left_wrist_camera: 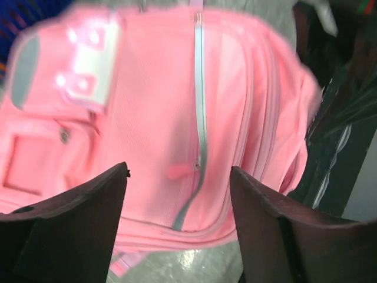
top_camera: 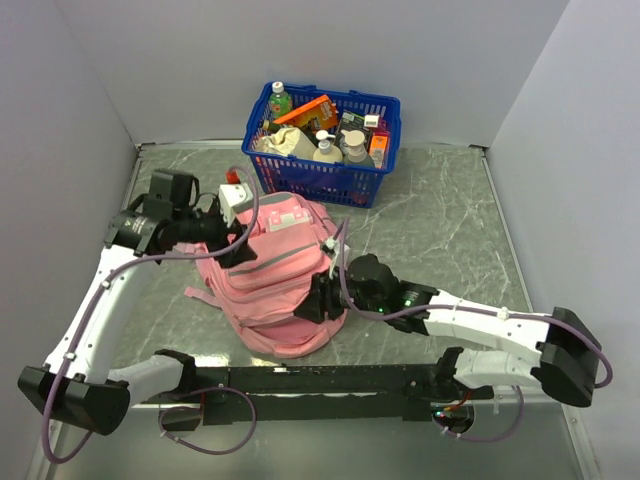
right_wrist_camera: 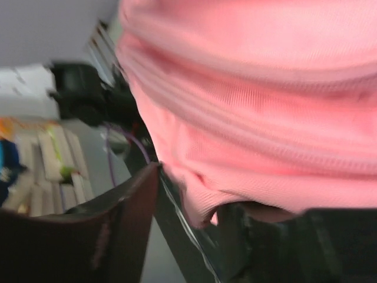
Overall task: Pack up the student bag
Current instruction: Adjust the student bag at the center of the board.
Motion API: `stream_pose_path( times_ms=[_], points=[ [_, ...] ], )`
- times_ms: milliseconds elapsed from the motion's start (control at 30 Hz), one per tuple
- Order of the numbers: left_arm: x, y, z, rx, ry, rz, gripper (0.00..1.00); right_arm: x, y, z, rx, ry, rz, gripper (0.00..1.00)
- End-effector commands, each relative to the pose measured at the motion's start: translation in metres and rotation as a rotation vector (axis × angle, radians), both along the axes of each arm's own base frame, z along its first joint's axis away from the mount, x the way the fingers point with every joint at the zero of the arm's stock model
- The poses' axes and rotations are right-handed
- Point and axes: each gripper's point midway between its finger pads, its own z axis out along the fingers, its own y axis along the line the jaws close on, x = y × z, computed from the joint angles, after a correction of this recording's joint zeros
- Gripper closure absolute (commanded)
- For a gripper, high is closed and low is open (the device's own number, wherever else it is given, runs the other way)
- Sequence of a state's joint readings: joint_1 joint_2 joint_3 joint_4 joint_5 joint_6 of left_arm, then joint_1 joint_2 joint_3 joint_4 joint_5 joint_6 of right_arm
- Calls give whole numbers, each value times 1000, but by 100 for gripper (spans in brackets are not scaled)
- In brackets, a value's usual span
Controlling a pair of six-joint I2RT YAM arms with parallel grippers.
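Right now the left gripper [left_wrist_camera: 178, 171] hangs with its jaws spread wide and nothing between them. Directly beneath it, seen through the gap in the left wrist view, lies the student bag [left_wrist_camera: 247, 88], its pink front face turned up toward the gripper. A grey zip [left_wrist_camera: 200, 106] runs down that face and passes just under the gap. A pale patch [left_wrist_camera: 94, 65] sits off to one side, past the finger [left_wrist_camera: 88, 218] on that side.

Across the bag, the right gripper [right_wrist_camera: 196, 187] is pressed in against the bag's edge. Its jaws stand partly apart with a soft pink fold of the bag bulging down between them. A sliver of space shows beside one finger [right_wrist_camera: 118, 224]. Whether the fold is pinched I cannot tell, as the view is blurred.

From above, the bag lies flat on the grey marbled counter [top_camera: 440, 230], between the two grippers and touching only the right one. Beyond them, further from the arm bases, a blue basket [top_camera: 330, 180] full of bottles and packets stands just past the bag's top end.
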State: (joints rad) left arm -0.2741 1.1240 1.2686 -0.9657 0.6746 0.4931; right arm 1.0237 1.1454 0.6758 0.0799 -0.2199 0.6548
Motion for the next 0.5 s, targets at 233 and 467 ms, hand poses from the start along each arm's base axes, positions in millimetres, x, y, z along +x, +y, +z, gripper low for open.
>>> stream_pose_path(
  times_ms=[233,467],
  points=[
    [10,-35,16,-9,57,-152,34,3,-100,-32,-214,-116,-235,68],
    [9,-59,15,-41,97,-206,46,65,-149,-68,-276,-92,-684,100]
  ],
)
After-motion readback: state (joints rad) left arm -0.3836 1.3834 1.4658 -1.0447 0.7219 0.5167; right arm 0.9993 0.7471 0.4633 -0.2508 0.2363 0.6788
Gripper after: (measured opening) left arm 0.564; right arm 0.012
